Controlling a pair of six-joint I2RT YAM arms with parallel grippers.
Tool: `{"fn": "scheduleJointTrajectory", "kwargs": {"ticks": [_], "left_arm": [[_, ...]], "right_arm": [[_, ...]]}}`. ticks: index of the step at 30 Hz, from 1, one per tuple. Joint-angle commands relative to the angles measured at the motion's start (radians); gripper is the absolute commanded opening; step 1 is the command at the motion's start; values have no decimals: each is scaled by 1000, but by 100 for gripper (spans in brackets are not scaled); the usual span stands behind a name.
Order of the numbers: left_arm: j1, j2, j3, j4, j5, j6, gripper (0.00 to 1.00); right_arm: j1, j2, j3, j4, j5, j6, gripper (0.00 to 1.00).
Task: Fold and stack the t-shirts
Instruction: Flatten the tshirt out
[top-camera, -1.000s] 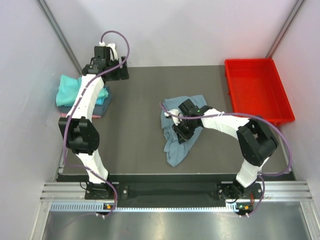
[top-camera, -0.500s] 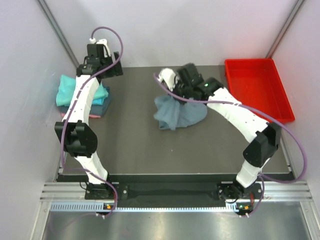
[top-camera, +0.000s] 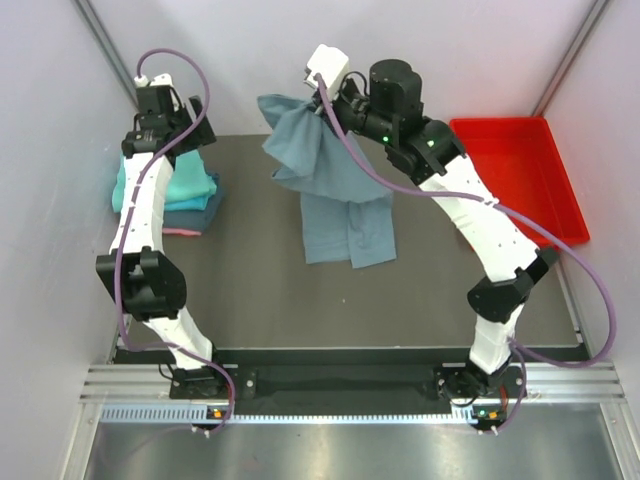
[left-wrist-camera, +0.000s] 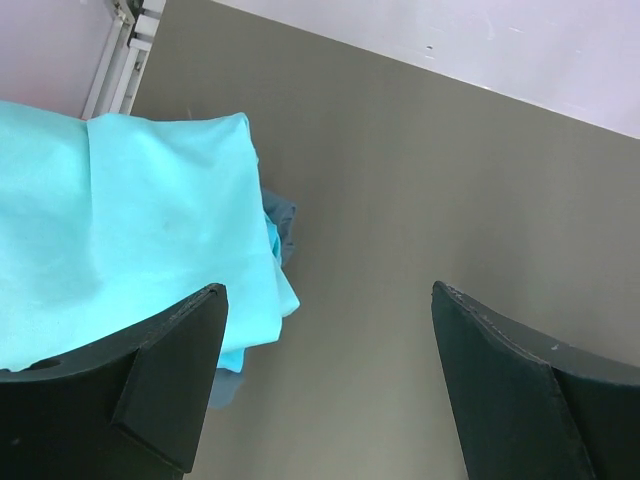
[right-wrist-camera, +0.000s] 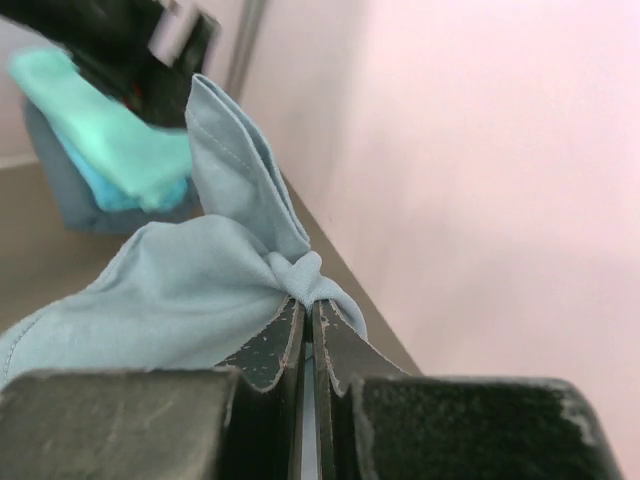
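The right end effector (right-wrist-camera: 310, 312) is pinching a bunched fold of the grey-blue shirt (top-camera: 335, 190), its jaws closed down to a thin slit on the cloth. It is holding that fold high up, close to the back wall. The shirt is hanging down from the pinch and draping toward the near side, so in the top view its long axis is running from the end effector at the back toward the middle of the table (top-camera: 250, 300). The lower edge is lying over bare table. I cannot tell whether it is touching the surface or hanging just above it.

A loose flap of the shirt is spreading left of the pinch, on the side facing the left arm. The left end effector (left-wrist-camera: 327, 292) is hovering well apart from it, above the stack (top-camera: 170, 190) of folded shirts at the table's back left corner. Its jaws are standing wide with nothing between them. The teal shirt (left-wrist-camera: 130, 230) is lying on top of the stack, with a blue one showing beneath.

The right arm alone is on the shirt, and the left arm is the nearer one to the loose flap. A spread would likely need it to reach rightward. The dark table is giving open room under and in front of the cloth. The red tray (top-camera: 510, 180) is sitting off to the right, apart from the shirt.
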Motion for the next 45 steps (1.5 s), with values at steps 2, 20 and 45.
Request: {"fn": "scheduleJointTrajectory", "kwargs": {"ticks": [2,20,45], "left_arm": [[-2,-74,4,51,-7,-16,87],[1,-42,-16,58,76,-44,86],[-81,-65,-409,-42,412,53,76]], "right_arm": [[70,-22,95,212,-94,29,0],[-344,-409,-766,79,-14,248,0],[-393,-583,-1376,-141,-85,313,61]]}}
